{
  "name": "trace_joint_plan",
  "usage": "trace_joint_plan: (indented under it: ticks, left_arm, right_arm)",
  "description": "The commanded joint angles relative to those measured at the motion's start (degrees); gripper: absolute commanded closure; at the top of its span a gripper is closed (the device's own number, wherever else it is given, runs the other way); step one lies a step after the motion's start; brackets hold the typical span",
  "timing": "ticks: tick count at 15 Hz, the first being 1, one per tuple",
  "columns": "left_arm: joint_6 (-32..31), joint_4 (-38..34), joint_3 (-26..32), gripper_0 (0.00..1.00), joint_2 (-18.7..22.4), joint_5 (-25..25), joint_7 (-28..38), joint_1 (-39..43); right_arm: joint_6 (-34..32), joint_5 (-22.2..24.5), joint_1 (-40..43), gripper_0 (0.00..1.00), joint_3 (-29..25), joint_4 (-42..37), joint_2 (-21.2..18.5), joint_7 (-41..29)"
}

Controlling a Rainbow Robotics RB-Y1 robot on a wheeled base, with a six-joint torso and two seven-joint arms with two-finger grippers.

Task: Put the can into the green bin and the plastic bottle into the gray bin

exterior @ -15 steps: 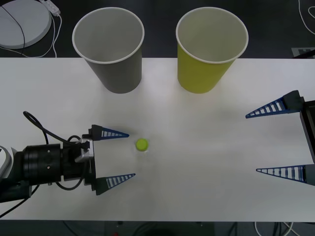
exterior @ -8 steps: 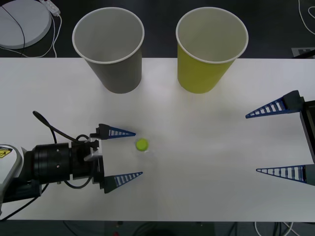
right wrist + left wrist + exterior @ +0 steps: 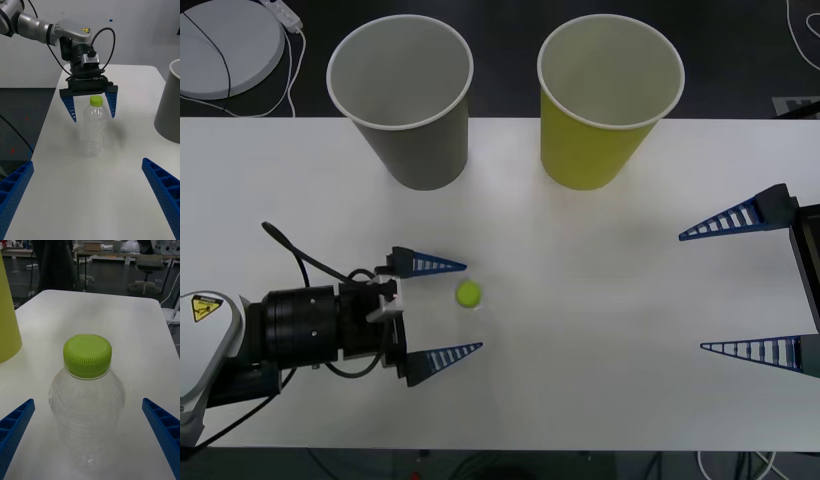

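Observation:
The plastic bottle [image 3: 469,295] stands upright at the table's middle, clear and ribbed with a lime-green cap [image 3: 87,355]. My left gripper [image 3: 472,307] is open, its blue fingers [image 3: 17,423] flanking the bottle [image 3: 94,129] on both sides without touching it. At the back stand the gray bin [image 3: 415,140] on the left and the green bin [image 3: 595,140] on the right, both upright. My right gripper [image 3: 693,292] waits open at the right side, well apart from the bottle. The can is out of view.
A white round disc [image 3: 225,45] with a cable lies beyond the table's far left corner. The white table [image 3: 600,400] has free surface between the bottle and the right gripper. Chairs and desks stand in the room behind.
My left gripper has slid to the right toward the bottle, so its fingertips now reach alongside the cap. The bottle, both bins and the right arm have not moved.

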Motion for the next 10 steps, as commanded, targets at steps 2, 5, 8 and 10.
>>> trace_joint_plan:
  ticks: [2,5,8,10]
  left_arm:
    - [0.1,-0.1,0.0,0.00,-1.2,-1.6,0.7,-0.7]
    - [0.3,0.0,-0.7,0.00,-2.2,-2.8,1.2,-1.0]
    - [1.5,0.0,-1.4,0.00,-3.2,-4.7,2.0,-1.5]
    - [1.9,0.0,-1.8,0.00,-3.6,-5.0,2.6,-1.6]
  right_arm:
    - [0.0,0.0,0.0,0.00,0.0,0.0,0.0,0.0]
    - [0.0,0.0,0.0,0.00,0.0,0.0,0.0,0.0]
    - [0.0,0.0,0.0,0.00,0.0,0.0,0.0,0.0]
    - [0.0,0.0,0.0,0.00,0.0,0.0,0.0,0.0]
